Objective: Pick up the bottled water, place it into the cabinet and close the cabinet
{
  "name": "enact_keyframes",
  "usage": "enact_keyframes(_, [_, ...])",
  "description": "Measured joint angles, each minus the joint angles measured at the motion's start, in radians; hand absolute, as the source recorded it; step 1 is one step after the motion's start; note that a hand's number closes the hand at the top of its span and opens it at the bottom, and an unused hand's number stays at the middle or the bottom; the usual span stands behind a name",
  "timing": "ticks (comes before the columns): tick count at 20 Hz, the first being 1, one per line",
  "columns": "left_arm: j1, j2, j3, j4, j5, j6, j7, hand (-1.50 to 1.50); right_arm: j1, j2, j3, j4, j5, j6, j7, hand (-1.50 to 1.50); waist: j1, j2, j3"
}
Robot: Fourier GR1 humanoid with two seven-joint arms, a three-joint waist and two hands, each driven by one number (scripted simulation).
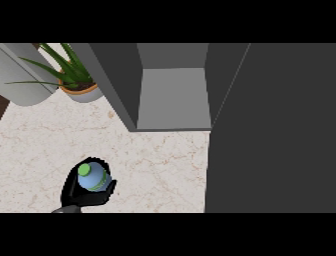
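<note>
Head view: the left hand is curling its fingers around the bottled water, holding it upright above the marble counter, in front of the open cabinet and its swung-out door.

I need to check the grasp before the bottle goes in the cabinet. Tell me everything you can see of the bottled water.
The bottled water is a small pale blue bottle with a green cap and a green band on its side. It looks like clear plastic. It is seen nearly from above, cap toward the camera. The left hand curls round it, black fingers wrapping its sides and hiding its base. It sits over the marble counter, below and left of the open cabinet.
</note>
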Motion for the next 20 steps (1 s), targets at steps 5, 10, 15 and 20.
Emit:
enact_keyframes(5, [-0.005,-0.017,0.009,0.013,0.062,0.095,-0.07,1.5,-0.012,-0.005,-0.007,0.001,0.001,-0.004,0.001,-1.5,0.002,0.0,0.003])
enact_keyframes(10, [-0.039,-0.043,-0.061,0.002,0.152,0.124,-0.048,1.5,0.013,-0.014,-0.009,0.005,-0.002,0.005,-0.022,-1.5,-0.003,0.002,-0.007])
enact_keyframes(15, [-0.057,-0.056,-0.15,-0.103,0.248,0.151,0.057,1.5,-0.008,-0.01,-0.001,0.007,-0.001,-0.006,-0.005,-1.5,0.005,0.003,-0.011])
enact_keyframes(20, [-0.054,-0.059,-0.3,-0.247,0.353,0.276,0.155,1.5,0.001,-0.015,0.01,0.004,0.008,-0.013,-0.006,-1.5,0.002,0.002,-0.012])
